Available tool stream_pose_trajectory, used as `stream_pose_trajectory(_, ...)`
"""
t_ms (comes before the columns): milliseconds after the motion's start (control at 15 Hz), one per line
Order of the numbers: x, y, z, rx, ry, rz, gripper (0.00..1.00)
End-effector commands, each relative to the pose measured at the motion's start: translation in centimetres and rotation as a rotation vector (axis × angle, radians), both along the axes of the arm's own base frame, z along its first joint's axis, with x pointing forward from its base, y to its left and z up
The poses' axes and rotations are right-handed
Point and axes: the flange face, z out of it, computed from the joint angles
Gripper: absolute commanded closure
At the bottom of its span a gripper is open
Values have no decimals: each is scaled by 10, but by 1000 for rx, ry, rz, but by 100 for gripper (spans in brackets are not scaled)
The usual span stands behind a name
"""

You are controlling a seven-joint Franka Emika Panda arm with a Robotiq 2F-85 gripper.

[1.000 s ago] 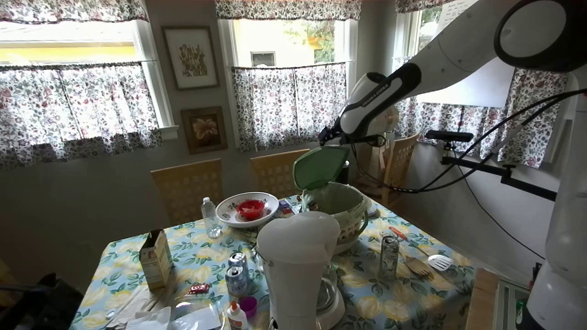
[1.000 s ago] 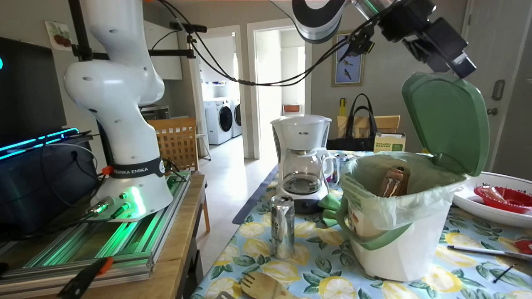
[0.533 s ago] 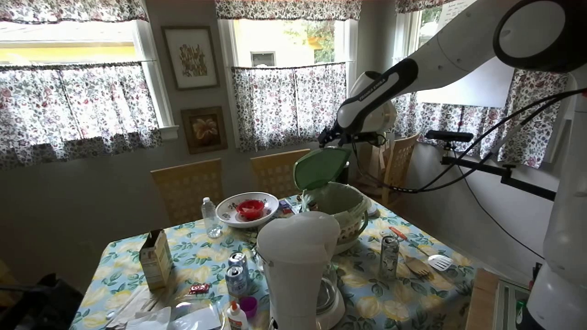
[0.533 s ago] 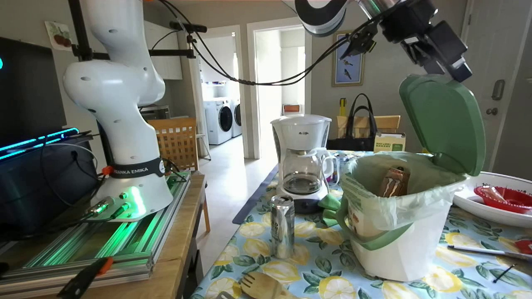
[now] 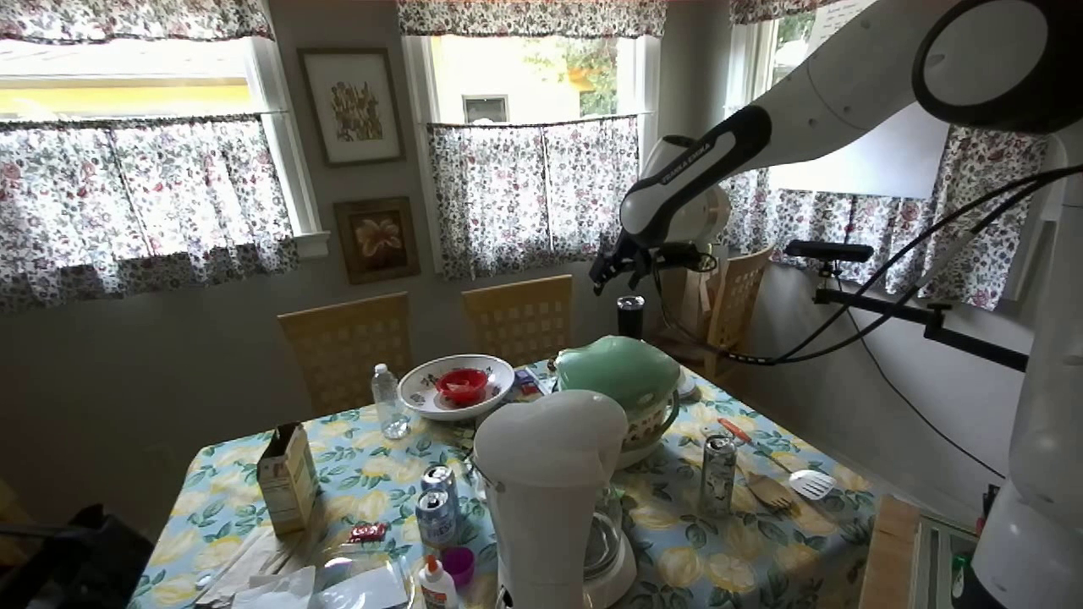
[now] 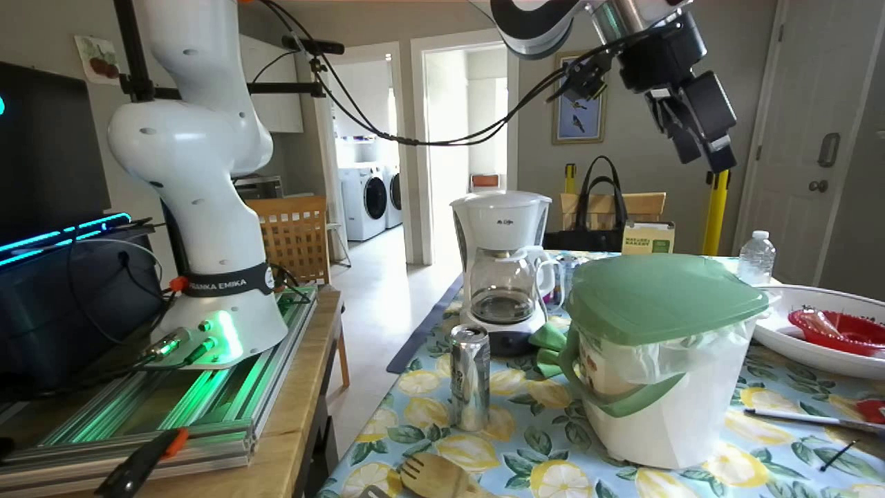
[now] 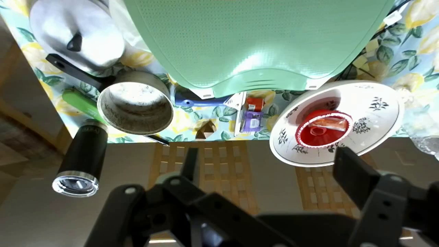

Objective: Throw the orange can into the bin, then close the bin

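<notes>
The bin has a white body and a green lid, which lies down over the opening. The green lid also lies down over the bin in the other view from outside, and fills the top of the wrist view. Pale liner sticks out under its edge; I cannot tell whether it is latched. The orange can is hidden from all views. My gripper is open and empty, in the air above the lid, apart from it. In the wrist view its fingers stand wide apart with nothing between them.
A silver can stands before the bin. A white coffee maker stands beside it. A white bowl holding a red dish, a pot and a black tumbler are near the table's far edge.
The lid stood upright half a second ago and has swung down over the bin, covering the can that showed inside. My gripper has lowered slightly and moved over toward the bin's middle.
</notes>
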Motion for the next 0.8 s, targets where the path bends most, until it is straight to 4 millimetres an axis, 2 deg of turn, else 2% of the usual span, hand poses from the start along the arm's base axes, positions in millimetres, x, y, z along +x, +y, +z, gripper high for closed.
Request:
stream_pose_trajectory(0, -10, 4, 7, 13, 44, 7, 0)
stream_pose_trajectory(467, -37, 33, 15, 94, 221, 33, 0)
stream_pose_trajectory(733, -56, 48, 17, 73, 293, 48, 0)
